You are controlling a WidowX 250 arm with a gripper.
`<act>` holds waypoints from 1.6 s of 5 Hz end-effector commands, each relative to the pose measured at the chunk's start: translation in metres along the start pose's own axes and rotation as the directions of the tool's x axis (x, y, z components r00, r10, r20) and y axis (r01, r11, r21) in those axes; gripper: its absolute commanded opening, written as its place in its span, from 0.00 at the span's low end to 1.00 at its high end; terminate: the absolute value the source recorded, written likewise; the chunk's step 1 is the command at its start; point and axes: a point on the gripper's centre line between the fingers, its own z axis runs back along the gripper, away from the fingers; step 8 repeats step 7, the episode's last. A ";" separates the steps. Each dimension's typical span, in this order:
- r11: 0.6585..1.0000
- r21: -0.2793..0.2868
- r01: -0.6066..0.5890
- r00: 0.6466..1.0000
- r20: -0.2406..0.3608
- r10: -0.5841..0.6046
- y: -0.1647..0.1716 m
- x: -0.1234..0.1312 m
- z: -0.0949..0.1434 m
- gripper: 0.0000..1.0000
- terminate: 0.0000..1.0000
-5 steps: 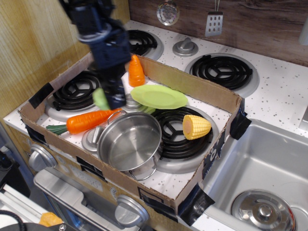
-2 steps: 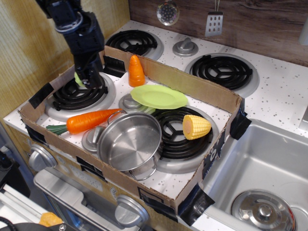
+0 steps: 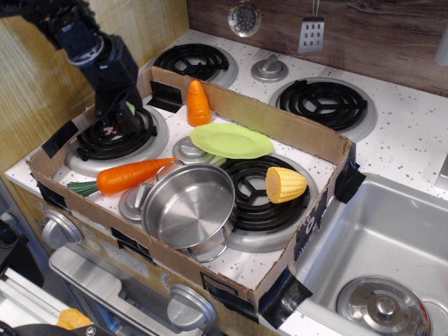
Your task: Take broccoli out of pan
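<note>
A single camera looks down at an angle on a toy kitchen stove with a sink to its right. A shallow cardboard box (image 3: 329, 143) with low walls and black tape at its corners sits over the front two burners. Inside it, near the front, stands the pan (image 3: 187, 208), a shiny round steel pot with straight sides and thin wire loop handles; its inside is bare metal with nothing in it. Touching the pan's far left rim lies a large orange carrot (image 3: 133, 175) with dark green leaves pointing left. Just behind the pan a flat light-green plate (image 3: 232, 141) rests tilted, with nothing on it, and partly covers a small grey stove knob. A yellow corn cob (image 3: 285, 184) lies on the front right burner (image 3: 260, 210), right of the pan and apart from it. A smaller orange carrot tip (image 3: 199, 103) stands upright against the box's back wall. At the back left of the box, a dark robot arm reaches down from the upper left, and its gripper (image 3: 112, 123) hangs low over the left burner (image 3: 115, 140). A sliver of pale lime green, the broccoli (image 3: 129, 108), shows at the gripper, well left of the pan and outside it. Most of the broccoli is hidden by the arm, so whether the fingers are closed on it or parted cannot be told. In the sink (image 3: 378, 245) at lower right lies a round steel lid with a knob (image 3: 383, 305).
</note>
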 end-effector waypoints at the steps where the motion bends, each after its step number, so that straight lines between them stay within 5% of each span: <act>1: 0.999 0.024 -0.025 1.000 0.015 0.024 0.005 0.002 0.009 1.00 0.00; 4: 0.999 0.038 -0.027 1.000 -0.009 0.027 0.003 0.018 0.029 1.00 0.00; 6: 0.998 0.022 -0.058 0.993 -0.105 0.060 0.007 0.046 0.072 1.00 0.00; 7: 0.996 -0.001 -0.091 0.988 -0.128 0.090 0.001 0.052 0.084 1.00 1.00; 8: 0.996 -0.001 -0.091 0.988 -0.128 0.090 0.001 0.052 0.084 1.00 1.00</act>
